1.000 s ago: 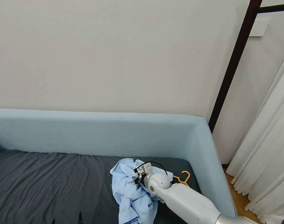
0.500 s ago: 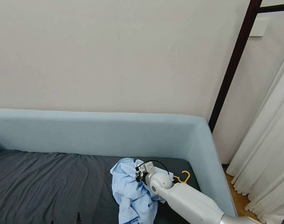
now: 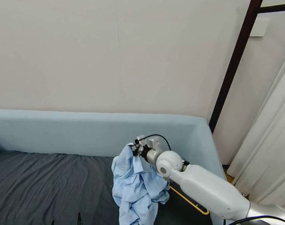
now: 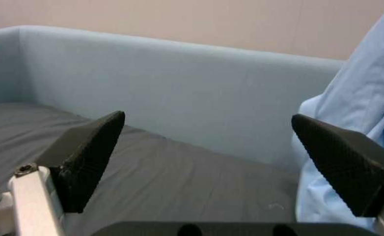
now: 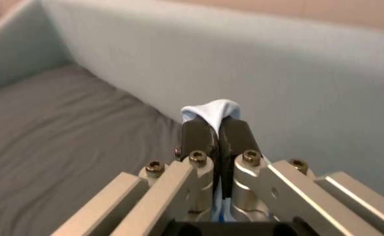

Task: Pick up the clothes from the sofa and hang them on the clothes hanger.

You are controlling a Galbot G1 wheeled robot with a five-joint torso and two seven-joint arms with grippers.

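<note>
Shirt (image 3: 137, 187), pale blue, hangs from the right gripper (image 3: 135, 151), clamped tight on a fold, at three o'clock on the sofa (image 3: 76, 133); left gripper (image 4: 206, 118) gapes empty.

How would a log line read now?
right gripper: shut on blue shirt | blue shirt: hangs over sofa | left gripper: open, idle over sofa

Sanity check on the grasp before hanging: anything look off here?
The right gripper is shut on a bunched fold of the blue shirt, so it dangles crumpled over the sofa seat. A yellow hanger lies loose on the seat beside it. The left gripper sits open, low.
</note>
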